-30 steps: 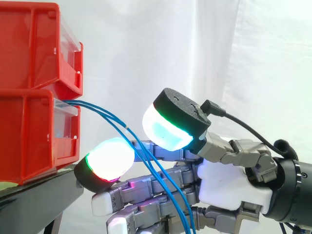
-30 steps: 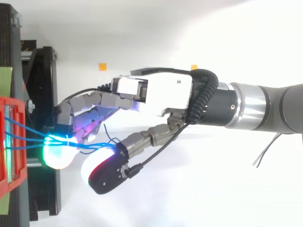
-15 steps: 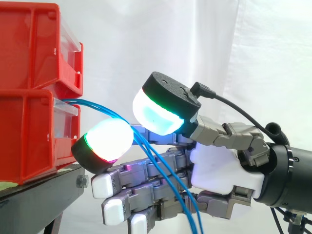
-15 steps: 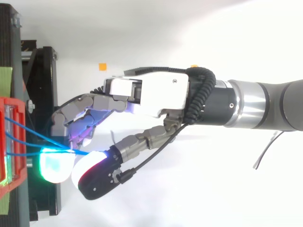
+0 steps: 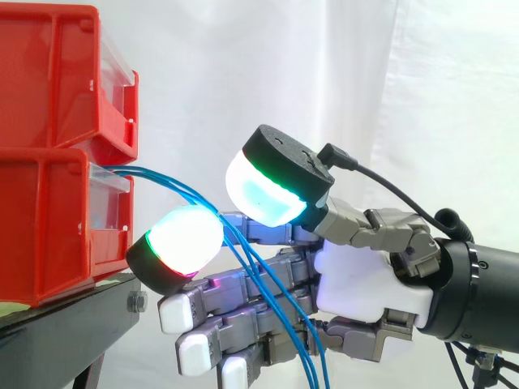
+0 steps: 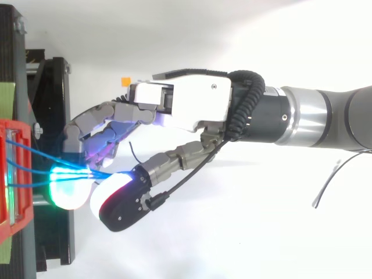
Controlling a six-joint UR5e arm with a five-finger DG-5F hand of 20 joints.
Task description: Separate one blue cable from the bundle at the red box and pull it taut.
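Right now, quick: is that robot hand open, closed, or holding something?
Robot hand: right up against the blue cables coming from the red box; whether it actually grips them cannot be told.

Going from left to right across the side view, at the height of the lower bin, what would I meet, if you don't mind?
red bins → blue cables leaving the lower bin → hand → arm at the right edge

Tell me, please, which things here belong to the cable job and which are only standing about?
For the job: blue cables, lower red bin, hand.
Only standing about: upper red bin, black stand, white curtain, orange marker.
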